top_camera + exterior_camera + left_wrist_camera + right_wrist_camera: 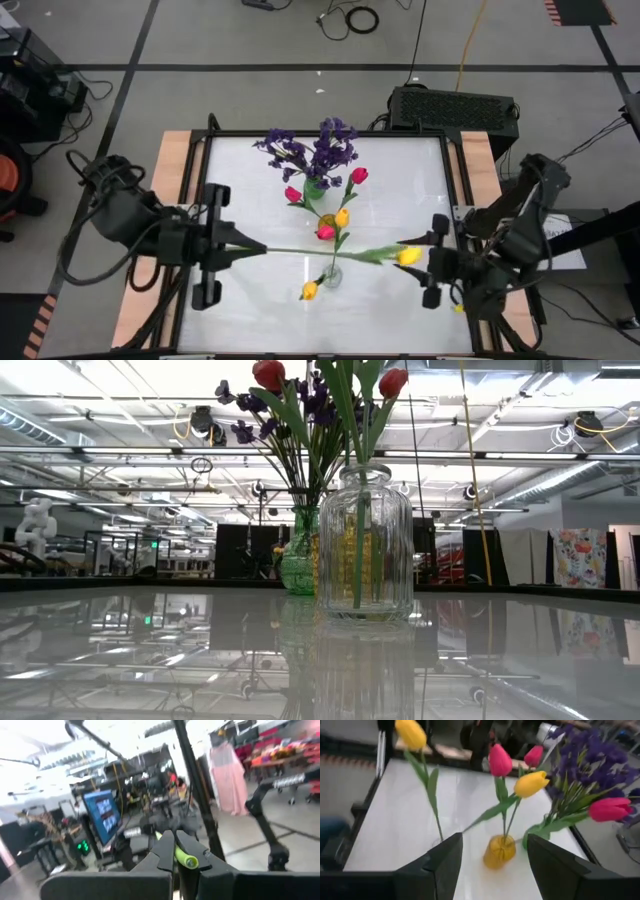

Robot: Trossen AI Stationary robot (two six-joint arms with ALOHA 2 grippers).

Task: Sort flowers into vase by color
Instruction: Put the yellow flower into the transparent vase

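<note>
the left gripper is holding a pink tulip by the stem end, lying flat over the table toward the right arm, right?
Not quite. The left gripper does pinch the stem end, but the high view shows a yellow tulip, its bloom near the open right gripper.

White table (400,190), black mesh-topped case (beyond its far edge), coiled cable (362,18) on floor

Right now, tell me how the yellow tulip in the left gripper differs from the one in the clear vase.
The held tulip lies sideways, its stem pinched by the left gripper; the vase tulip leans stem-down in the clear vase, ungripped. Both: yellow blooms, green stems.
</note>
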